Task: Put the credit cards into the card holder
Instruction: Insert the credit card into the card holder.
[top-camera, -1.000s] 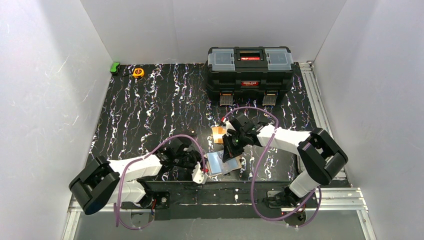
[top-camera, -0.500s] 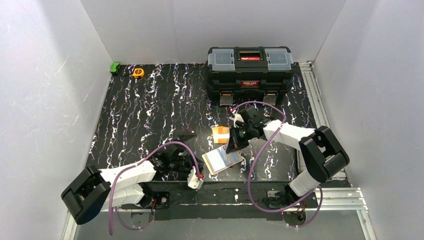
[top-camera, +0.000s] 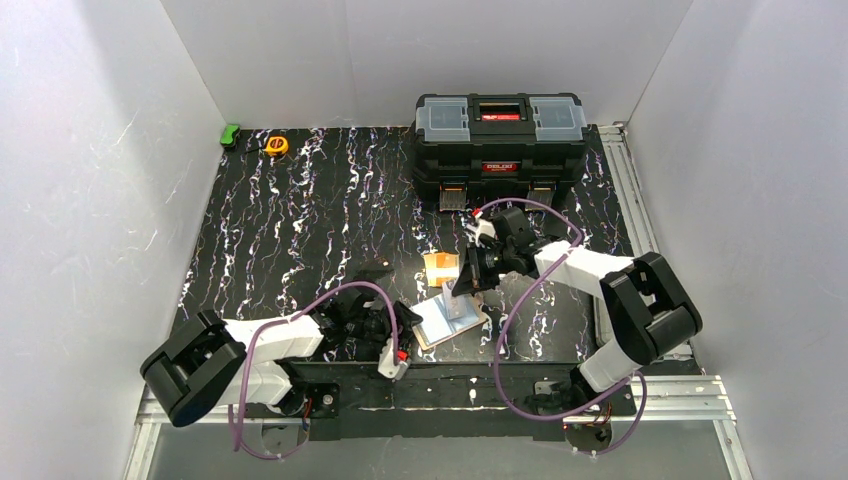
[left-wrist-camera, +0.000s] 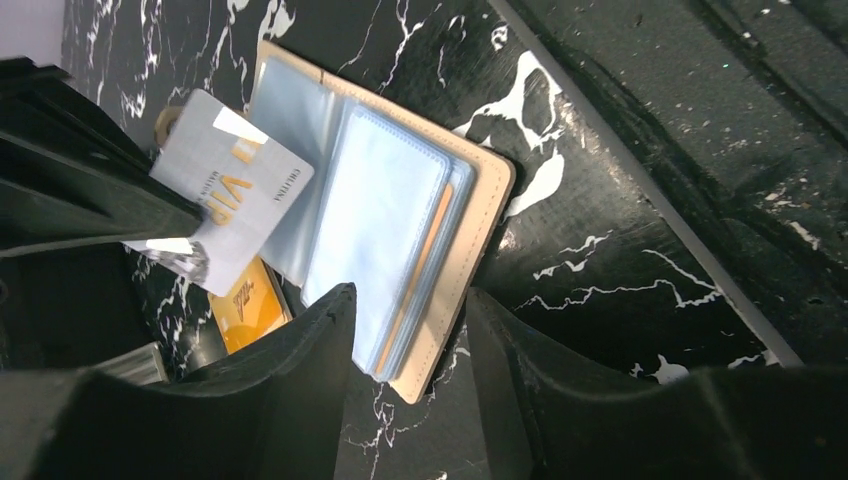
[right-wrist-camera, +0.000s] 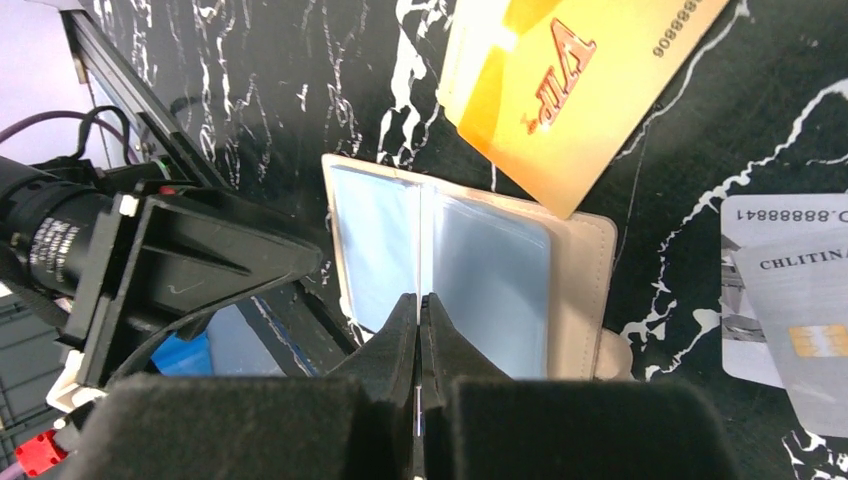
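1. Find card holder (left-wrist-camera: 390, 200) open, near centre; orange card (right-wrist-camera: 560, 80) at its far edge.
2. Note right gripper (right-wrist-camera: 418, 298) fingers pressed together, aimed along the fold; grey card (left-wrist-camera: 235, 195) alongside, grip on it unclear.
3. Note left gripper (left-wrist-camera: 408, 300) fingers apart, astride the holder's left edge.

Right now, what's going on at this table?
Card-loading in progress. The cream folding card holder lies open, pale blue sleeves up. The right end effector hovers over it, fingers shut; the left end effector is open, by its edge. A silver-grey VIP card and an orange VIP card are both outside the sleeves.
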